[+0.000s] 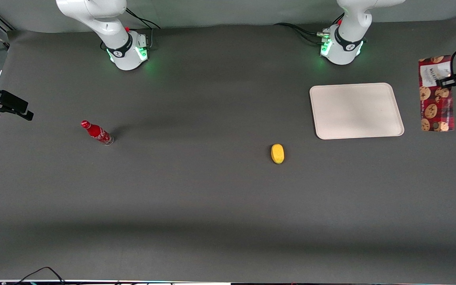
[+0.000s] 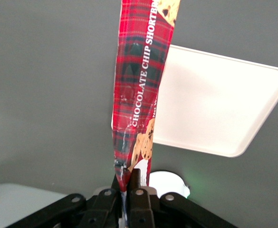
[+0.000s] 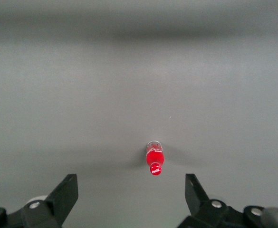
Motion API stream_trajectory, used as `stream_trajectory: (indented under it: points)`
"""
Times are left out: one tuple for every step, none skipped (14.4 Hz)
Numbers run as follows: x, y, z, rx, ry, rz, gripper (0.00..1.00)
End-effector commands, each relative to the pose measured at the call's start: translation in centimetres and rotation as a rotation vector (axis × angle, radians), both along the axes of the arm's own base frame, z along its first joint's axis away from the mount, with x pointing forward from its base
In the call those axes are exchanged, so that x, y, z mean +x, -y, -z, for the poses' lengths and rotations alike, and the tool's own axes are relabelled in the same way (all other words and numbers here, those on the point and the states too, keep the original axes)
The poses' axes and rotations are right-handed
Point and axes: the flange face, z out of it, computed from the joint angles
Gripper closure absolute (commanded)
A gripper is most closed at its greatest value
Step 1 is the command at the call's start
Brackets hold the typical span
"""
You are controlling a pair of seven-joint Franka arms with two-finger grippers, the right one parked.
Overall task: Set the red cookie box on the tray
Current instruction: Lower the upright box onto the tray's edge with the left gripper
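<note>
Holding red cookie box: gripper, tray bare.

Red-tartan cookie box with brown cookies, beige tray, black end effector, yellow fruit.

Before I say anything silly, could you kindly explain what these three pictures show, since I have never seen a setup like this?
Two white robot arms stand at a grey table. One picture looks down on it from the front; the other two come from cameras on the arms' wrists. The working arm's gripper is shut on one end of the red cookie box, holding it in the air beside the tray, toward the working arm's end of the table. The tray has nothing on it. A yellow fruit lies nearer the front camera than the tray, and a small red bottle stands toward the parked arm's end.
</note>
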Motion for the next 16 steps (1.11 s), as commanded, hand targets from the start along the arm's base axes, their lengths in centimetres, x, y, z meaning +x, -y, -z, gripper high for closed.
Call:
stream_trajectory:
  points:
    - [-3.8, -0.6, 6.5, 0.001, 0.030, 0.032, 1.00]
    - [-4.6, -1.4, 8.2, -0.005, 0.045, 0.025, 1.00]
    - [-5.2, -1.3, 10.0, -0.013, 0.056, 0.047, 1.00]
    - [-5.8, -1.2, 11.8, -0.020, 0.074, 0.062, 1.00]
    - [-6.6, -1.7, 13.1, -0.025, 0.086, 0.052, 1.00]
    - [-7.4, -2.1, 14.3, -0.032, 0.095, 0.050, 1.00]
    - [-8.2, -2.5, 15.5, -0.030, 0.099, 0.070, 1.00]
    - [-9.3, -3.3, 16.6, -0.030, 0.107, 0.057, 1.00]
    - [-10.1, -4.0, 17.3, -0.030, 0.120, 0.043, 1.00]
    - [-10.4, -3.8, 18.1, -0.034, 0.138, 0.059, 1.00]
    - [-10.6, -3.6, 18.8, -0.031, 0.158, 0.064, 1.00]
    - [-10.6, -3.5, 19.2, -0.027, 0.165, 0.065, 1.00]
    - [-10.6, -3.6, 19.2, -0.027, 0.165, 0.065, 1.00]
    - [-10.5, -3.6, 19.1, -0.026, 0.170, 0.065, 1.00]
    - [-10.4, -3.5, 19.3, -0.025, 0.172, 0.072, 1.00]
    - [-10.3, -3.4, 19.5, -0.021, 0.176, 0.075, 0.73]
